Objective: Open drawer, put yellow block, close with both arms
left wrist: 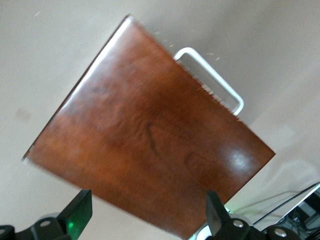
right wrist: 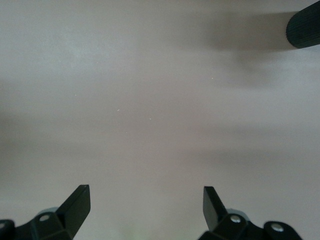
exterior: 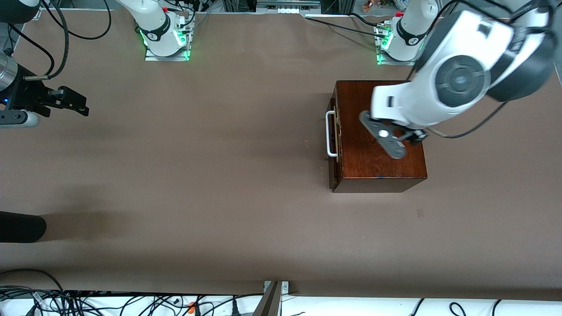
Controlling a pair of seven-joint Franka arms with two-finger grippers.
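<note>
Drawer (exterior: 333,145) under hovering left gripper (left wrist: 147,217)

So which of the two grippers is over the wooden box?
The left gripper, open above the mahogany box; the right gripper waits open over bare table.

Drawer (exterior: 333,140): dark reddish-brown front with white U-shaped bar handle (exterior: 330,134), pushed in nearly flush with the glossy mahogany box (exterior: 373,164), which sits flat on the table at the left arm's end. Left gripper (left wrist: 147,220) hangs over the box top with jaws spread wide and nothing between them; the handle lies clear of both fingertips. Right gripper (right wrist: 146,207) is over bare table at the right arm's end, well apart from the drawer, jaws wide and empty; yellow block not visible.
</note>
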